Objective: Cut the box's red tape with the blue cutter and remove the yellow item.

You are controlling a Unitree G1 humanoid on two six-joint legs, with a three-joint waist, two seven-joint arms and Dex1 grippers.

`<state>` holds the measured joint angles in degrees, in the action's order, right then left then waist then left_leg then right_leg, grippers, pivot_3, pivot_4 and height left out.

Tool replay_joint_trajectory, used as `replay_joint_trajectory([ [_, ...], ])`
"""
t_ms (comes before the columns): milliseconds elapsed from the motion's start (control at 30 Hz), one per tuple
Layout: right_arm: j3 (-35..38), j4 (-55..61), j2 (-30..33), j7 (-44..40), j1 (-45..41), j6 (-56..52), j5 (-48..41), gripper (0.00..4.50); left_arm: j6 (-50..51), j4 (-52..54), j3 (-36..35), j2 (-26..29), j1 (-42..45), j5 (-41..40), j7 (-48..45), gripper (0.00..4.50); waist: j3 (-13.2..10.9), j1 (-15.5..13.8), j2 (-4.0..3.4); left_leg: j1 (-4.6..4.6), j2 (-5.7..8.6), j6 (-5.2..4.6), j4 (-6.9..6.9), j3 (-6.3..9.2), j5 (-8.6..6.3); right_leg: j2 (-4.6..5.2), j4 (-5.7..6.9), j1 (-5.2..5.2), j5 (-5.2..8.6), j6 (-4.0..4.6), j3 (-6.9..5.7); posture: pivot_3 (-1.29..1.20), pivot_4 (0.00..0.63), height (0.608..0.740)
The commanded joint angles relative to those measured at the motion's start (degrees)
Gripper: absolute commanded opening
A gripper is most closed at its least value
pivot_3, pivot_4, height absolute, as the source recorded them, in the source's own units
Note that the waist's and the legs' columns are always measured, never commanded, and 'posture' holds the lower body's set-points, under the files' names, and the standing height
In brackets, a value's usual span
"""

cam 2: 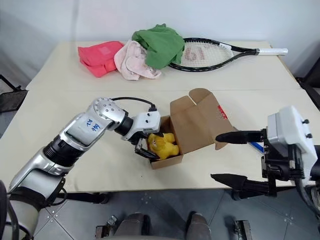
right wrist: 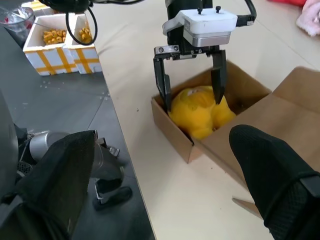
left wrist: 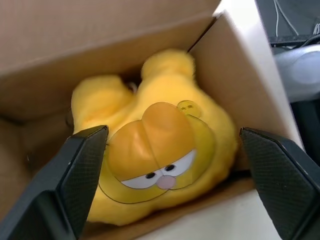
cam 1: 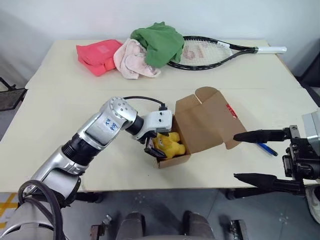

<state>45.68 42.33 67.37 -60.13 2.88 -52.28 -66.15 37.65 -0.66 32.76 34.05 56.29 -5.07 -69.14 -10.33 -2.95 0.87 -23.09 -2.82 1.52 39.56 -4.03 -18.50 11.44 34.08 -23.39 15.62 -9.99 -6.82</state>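
- The yellow item (cam 1: 168, 145) lies inside the box (cam 1: 200, 127), which sits open near the front middle of the bench (cam 1: 65, 115), its flaps folded back and the red tape (cam 1: 231, 110) parted on the far flap.
- The left gripper (cam 1: 156, 146) reaches into the box mouth with its fingers (left wrist: 75, 175) spread wide on either side of the yellow item, not yet closed on it.
- Risk, as a judgement: the item is soft and rounded, so a shallow pinch could slip off or squeeze it deeper into the box.
- The box is light and unheld; lifting with a finger caught on its wall could drag or tip it toward the near bench edge, which is close.
- The blue cutter (cam 1: 267, 149) lies on the bench just right of the box, partly behind the right gripper (cam 1: 246, 156), whose fingers stand open and empty beside the flap; a swing there could knock the cutter off.
- The bench is pale and smooth, made of two tops with a seam between them.
- At the back lie a red cloth (cam 1: 97, 56), a pink cloth (cam 1: 132, 61), a green cloth (cam 1: 160, 42) and a tennis racket (cam 1: 220, 51).
- Behind is a plain light wall; below is grey floor, with a white-and-yellow foam box (right wrist: 60, 42) seen in the right wrist view.
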Motion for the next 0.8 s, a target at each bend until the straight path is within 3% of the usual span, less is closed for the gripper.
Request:
replay_joint_trajectory([
  [33,3.0,1.0,-0.3,0.3,1.3,0.4,1.7,4.5,-3.7,-1.3,0.1,-1.7,1.2,3.1,1.5,3.59,0.0,-0.1,0.0,-0.01,0.0,0.0,0.03,0.0,0.0,0.0,0.01,0.0,0.0,0.0,0.0,0.0,0.15,0.74],
  [300,4.3,1.0,-2.8,-0.8,5.4,2.7,5.7,4.5,-8.4,-5.0,-3.0,-4.8,2.0,3.6,1.1,1.06,0.0,-0.4,0.01,-0.06,0.0,-0.02,0.16,0.05,-0.01,0.0,0.05,0.02,-0.03,0.0,-0.02,0.0,0.15,0.74],
  [433,4.1,0.5,-4.5,-1.5,6.9,4.8,8.0,4.5,-10.3,-7.8,-8.4,-8.2,3.5,-1.2,0.2,0.01,0.0,-0.3,0.02,-0.08,0.0,-0.03,0.18,0.05,-0.01,0.01,0.06,0.02,-0.03,0.0,-0.02,0.0,0.15,0.74],
  [533,3.5,-0.4,-6.0,-1.1,7.0,6.3,8.6,4.5,-8.3,-10.6,-16.4,-11.5,5.4,-9.0,-1.3,0.01,0.0,-0.3,0.05,-0.11,0.0,-0.03,0.23,0.06,-0.02,0.01,0.07,0.02,-0.03,0.0,-0.03,0.0,0.15,0.74],
  [700,1.2,-1.4,-7.5,-0.6,6.0,8.9,9.6,4.5,-9.4,-16.7,-26.6,-12.2,7.0,-16.6,-2.7,0.01,0.0,0.3,0.04,-0.06,0.0,-0.04,0.2,0.07,-0.02,0.0,0.1,0.02,-0.03,-0.01,-0.02,0.0,0.15,0.74],
  [800,-3.1,-2.2,-9.9,2.6,1.2,11.6,8.3,4.5,-12.9,-21.7,-37.9,-9.2,3.6,-20.9,0.7,0.01,0.0,1.0,0.03,-0.03,0.0,-0.04,0.19,0.07,-0.02,0.0,0.12,0.02,-0.04,-0.01,-0.01,0.0,0.15,0.74],
])
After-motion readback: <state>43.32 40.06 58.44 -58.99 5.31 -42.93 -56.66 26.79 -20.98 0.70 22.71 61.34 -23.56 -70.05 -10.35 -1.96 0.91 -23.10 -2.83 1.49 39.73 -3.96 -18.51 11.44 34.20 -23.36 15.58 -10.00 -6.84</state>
